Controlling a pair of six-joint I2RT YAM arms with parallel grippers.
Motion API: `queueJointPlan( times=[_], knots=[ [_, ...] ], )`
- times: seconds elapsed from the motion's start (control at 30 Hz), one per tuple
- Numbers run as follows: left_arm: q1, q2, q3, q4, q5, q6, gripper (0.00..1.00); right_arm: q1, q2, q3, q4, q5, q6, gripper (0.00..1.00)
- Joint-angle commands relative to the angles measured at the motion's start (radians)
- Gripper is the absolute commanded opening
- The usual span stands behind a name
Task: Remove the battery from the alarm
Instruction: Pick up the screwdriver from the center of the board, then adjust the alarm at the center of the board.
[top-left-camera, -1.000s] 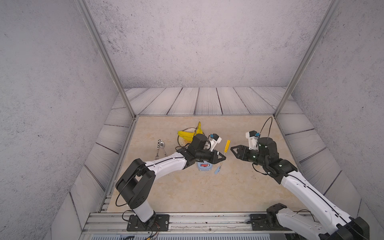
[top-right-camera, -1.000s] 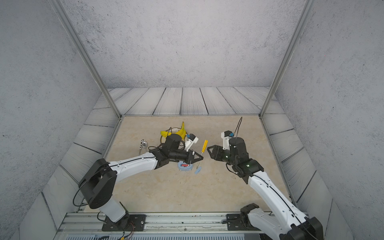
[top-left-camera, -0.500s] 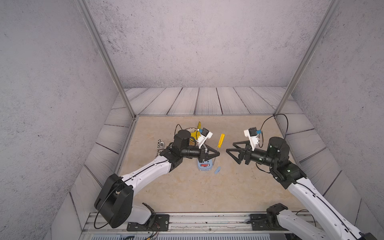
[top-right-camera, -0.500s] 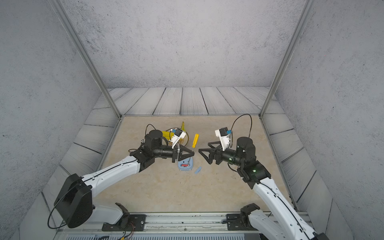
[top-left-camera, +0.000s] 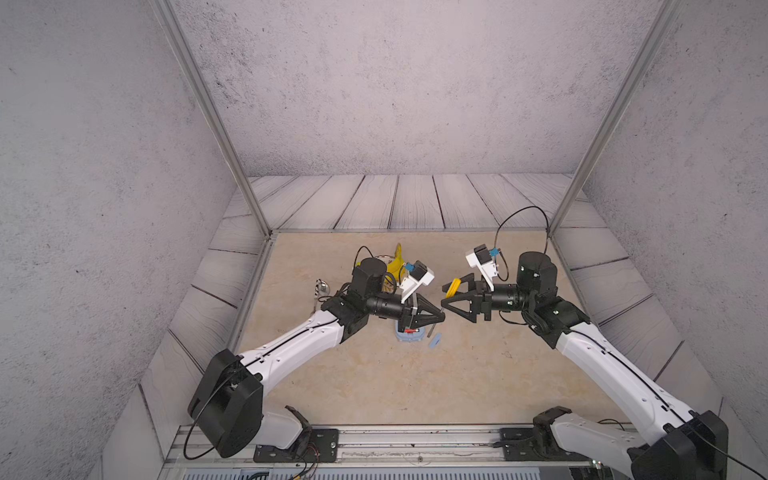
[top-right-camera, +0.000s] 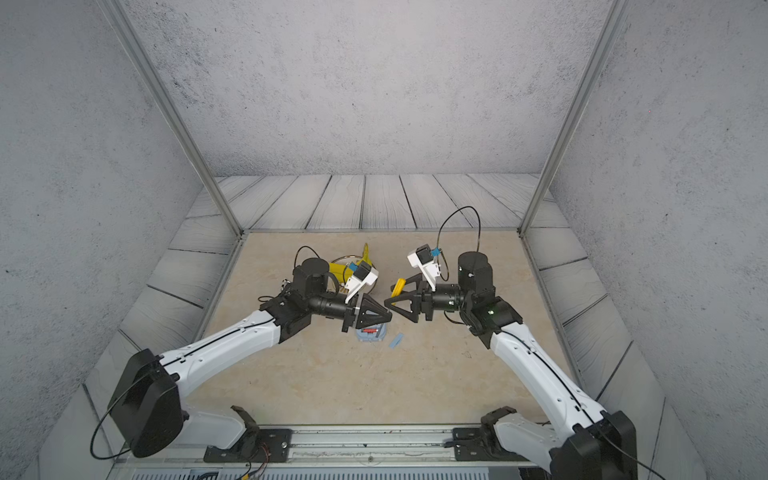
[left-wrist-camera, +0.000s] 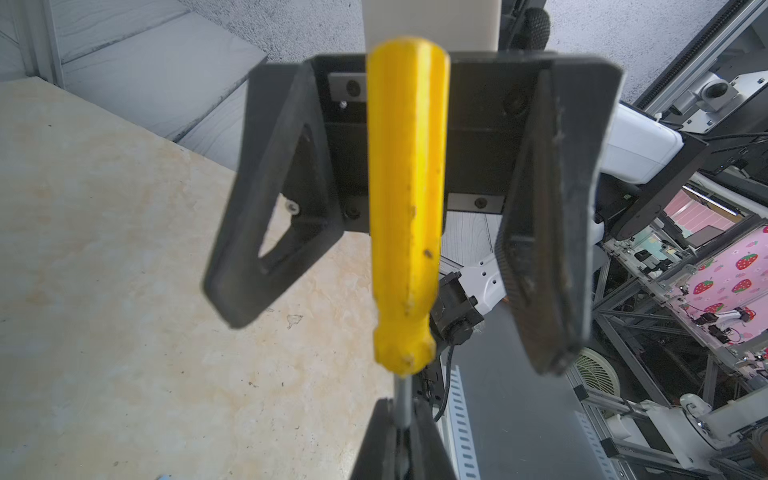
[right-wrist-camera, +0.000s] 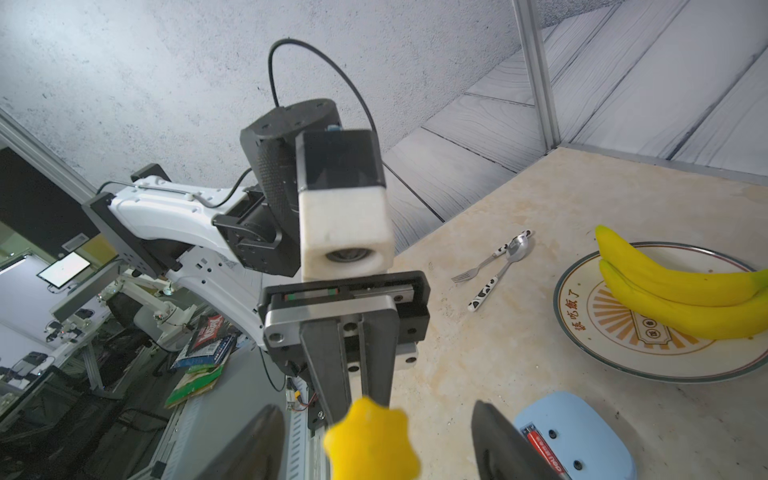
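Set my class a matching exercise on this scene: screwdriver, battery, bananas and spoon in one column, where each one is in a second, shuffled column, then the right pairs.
Things
1. screwdriver
2. battery
3. bananas
4. spoon

Places
A. on the plate
B. lying beside the fork
C. in the open back of the alarm
D. clamped by its metal shaft in the left gripper

Pairs: 1-D, 2-C, 3-A, 4-B
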Motion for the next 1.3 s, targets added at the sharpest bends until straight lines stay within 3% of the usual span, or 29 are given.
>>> queueJointPlan(
  times=[0.0,0.2,0.4,0.5,0.6,0.67,0.87,1.07,1.27],
  knots=[
    [-0.003,0.012,0.027,-0.015,0.025,0.034,0.0,0.007,0.015,0.022,-0.008,-0.079,-0.023,0.67],
    [-0.003,0.022,0.039,-0.037,0.025,0.044,0.0,0.022,0.035,0.043,-0.069,-0.092,-0.08,0.49],
    [-0.003,0.017,0.04,-0.073,0.004,0.06,0.01,0.027,0.041,0.068,-0.135,-0.091,-0.137,0.18],
    [0.003,-0.001,0.027,-0.082,-0.025,0.055,0.15,0.027,0.027,0.075,-0.181,-0.055,-0.173,0.08],
    [0.022,-0.031,-0.006,-0.074,-0.06,0.029,0.36,0.027,0.002,0.07,-0.201,0.003,-0.185,0.0],
    [0.043,-0.06,-0.039,-0.071,-0.09,0.004,0.49,0.027,-0.024,0.06,-0.204,0.068,-0.18,0.0],
    [0.122,-0.154,-0.163,-0.139,-0.32,-0.102,0.7,0.027,-0.133,-0.041,-0.098,0.34,-0.061,0.0],
    [0.229,-0.12,-0.24,-0.239,-0.455,-0.195,0.78,0.028,-0.224,-0.197,0.044,0.593,0.092,0.0],
    [0.273,0.064,-0.216,-0.236,-0.409,-0.187,0.82,0.031,-0.244,-0.305,0.113,0.697,0.189,0.0]
  ],
)
